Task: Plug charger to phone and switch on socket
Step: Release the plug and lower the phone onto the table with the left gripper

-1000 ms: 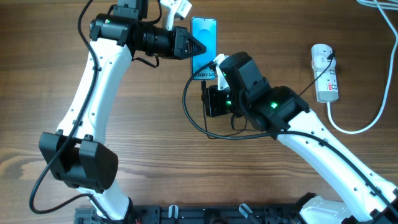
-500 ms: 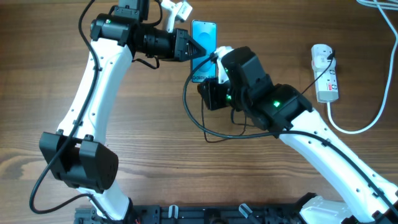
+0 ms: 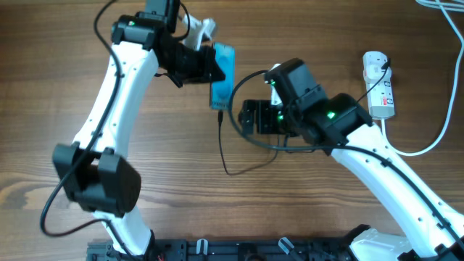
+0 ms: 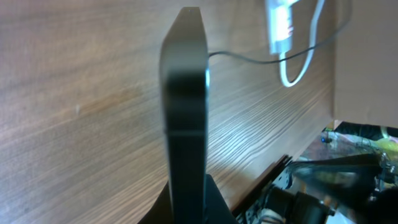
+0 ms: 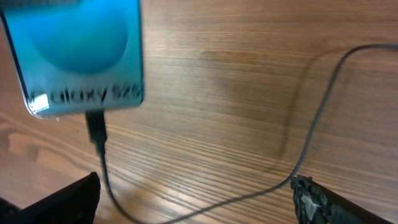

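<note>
My left gripper (image 3: 212, 67) is shut on the phone (image 3: 224, 75), holding it tilted above the table; the left wrist view shows the phone (image 4: 185, 106) edge-on between the jaws. The charger's connector (image 5: 95, 127) sits in the phone's (image 5: 78, 56) bottom end. Its thin black cable (image 3: 226, 159) hangs down, loops over the wood and runs toward the socket (image 3: 380, 85) at the right. My right gripper (image 3: 245, 117) stands open just right of the connector, holding nothing. The cable (image 5: 311, 149) passes between its spread fingers (image 5: 323, 202).
A pale thick cable (image 3: 428, 145) curves from the socket toward the table's right edge. The socket (image 4: 280, 28) also shows far off in the left wrist view. Both white arms cross the middle of the wooden table.
The right gripper has opened, let go of the charger's connector and drawn back to the right. The left arm has swung the phone left and tilted it, with the cable hanging from it.
</note>
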Available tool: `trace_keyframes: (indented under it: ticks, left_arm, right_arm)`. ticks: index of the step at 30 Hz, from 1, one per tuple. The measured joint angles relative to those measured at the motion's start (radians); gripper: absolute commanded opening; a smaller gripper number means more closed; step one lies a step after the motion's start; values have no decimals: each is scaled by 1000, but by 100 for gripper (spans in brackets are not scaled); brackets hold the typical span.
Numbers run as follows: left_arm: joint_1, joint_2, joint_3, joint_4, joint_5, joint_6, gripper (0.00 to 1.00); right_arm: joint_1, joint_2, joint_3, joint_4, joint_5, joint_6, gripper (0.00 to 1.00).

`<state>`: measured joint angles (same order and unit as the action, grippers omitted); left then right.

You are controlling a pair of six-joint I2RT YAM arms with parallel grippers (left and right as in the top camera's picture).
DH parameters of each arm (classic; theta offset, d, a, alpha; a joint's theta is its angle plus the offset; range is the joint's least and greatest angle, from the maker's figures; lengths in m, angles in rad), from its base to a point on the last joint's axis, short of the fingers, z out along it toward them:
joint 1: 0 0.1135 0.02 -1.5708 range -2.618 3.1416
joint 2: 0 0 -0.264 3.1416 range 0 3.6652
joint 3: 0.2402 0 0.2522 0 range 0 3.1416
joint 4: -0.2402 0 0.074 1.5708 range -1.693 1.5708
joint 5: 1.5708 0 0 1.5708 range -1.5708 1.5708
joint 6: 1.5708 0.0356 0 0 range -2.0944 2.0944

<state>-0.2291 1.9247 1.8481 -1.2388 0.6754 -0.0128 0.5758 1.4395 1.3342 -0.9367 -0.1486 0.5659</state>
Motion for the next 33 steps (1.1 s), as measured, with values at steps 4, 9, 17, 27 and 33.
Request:
trace_keyframes:
  ticks: [4, 9, 17, 27, 33]
  left_arm:
    - [-4, 117, 1, -68, -17, 0, 4]
    - [-49, 233, 0, -32, -25, 0, 4]
    - [-111, 271, 0, 96, -105, -139, 4]
    - [-160, 380, 0, 165, -143, -244, 4]
    - [-163, 385, 0, 193, -143, -259, 12]
  right_arm:
    - [-88, -1, 2, -77, 0, 18, 100]
    - [-105, -1, 2, -112, 0, 21, 100]
    - [-105, -2, 2, -126, 16, 21, 100]
    - [-105, -2, 2, -126, 19, 25, 100]
    - [-105, -2, 2, -124, 19, 25, 100]
